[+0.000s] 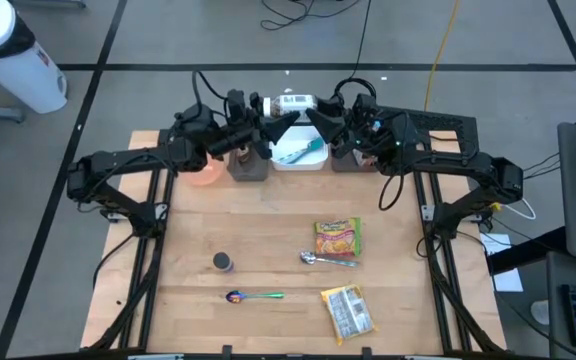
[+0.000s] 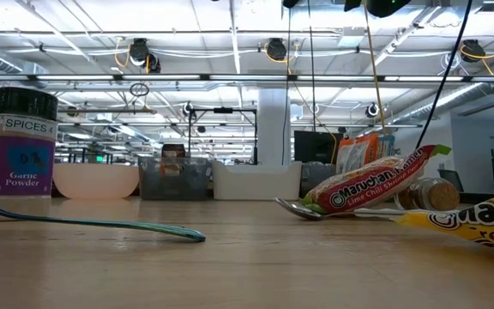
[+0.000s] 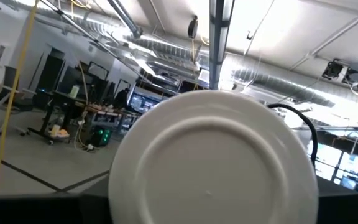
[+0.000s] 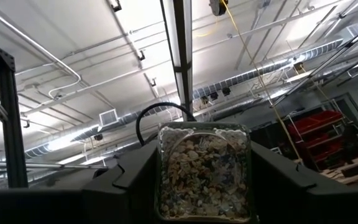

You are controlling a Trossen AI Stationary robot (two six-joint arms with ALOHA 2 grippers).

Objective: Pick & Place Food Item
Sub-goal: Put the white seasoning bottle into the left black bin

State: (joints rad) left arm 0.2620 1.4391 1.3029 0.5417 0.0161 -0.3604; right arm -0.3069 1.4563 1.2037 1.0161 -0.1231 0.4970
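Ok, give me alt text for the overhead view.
Two dark arms meet over a white tray at the table's far edge. Nearer lie two ramen packs, two spoons and a spice jar.

Bare wooden surface (image 1: pixel 258 240) lies open mid-table; a purple-labelled spice jar (image 1: pixel 223 262), teal-handled spoon (image 1: pixel 255 296) and yellow noodle packets (image 1: pixel 336 240) crowd the front.

Both grippers' fingertips are lost among the dark arm parts at twelve o'clock above the white tray (image 1: pixel 298 158); the jar (image 4: pixel 204 173) is in full view below.
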